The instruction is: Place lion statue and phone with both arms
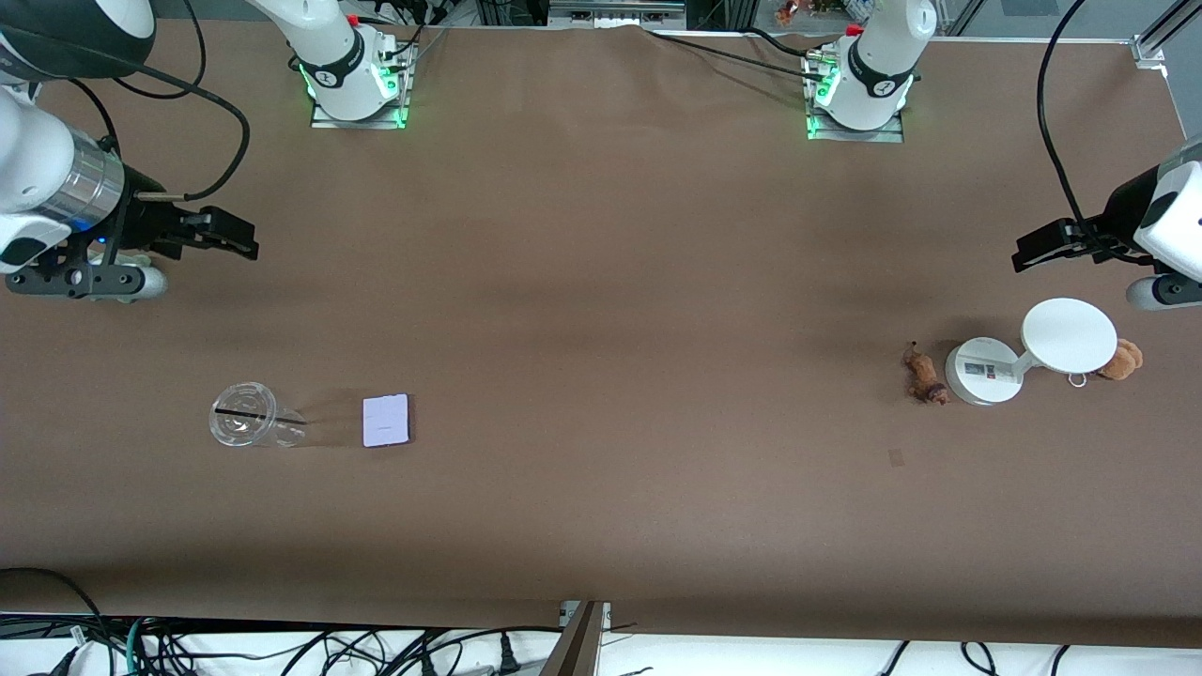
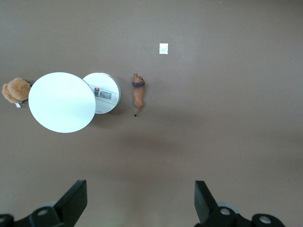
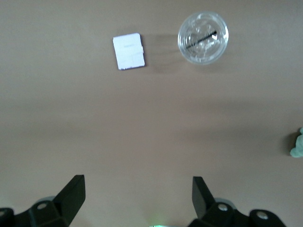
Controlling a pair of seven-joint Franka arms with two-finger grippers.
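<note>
You're at the end: both grippers hang wide open and empty, the left gripper high and off to the side of the lion statue beside the white stand, the right gripper high and well away from the phone beside the clear cup. Next, draw the right gripper further back and keep the left where it is.

A wide worktop covered in matte brown sheeting fills the scene, its surface lit evenly from above with soft shadow bands running across its middle. Along the edge farthest from the front camera, two metal mounting plates glow green, and black cables trail over the covering there. At the edge nearest the camera, a white ledge carries a tangle of black and white cords. An aluminium frame rail stands at the corner toward the left arm's end.
</note>
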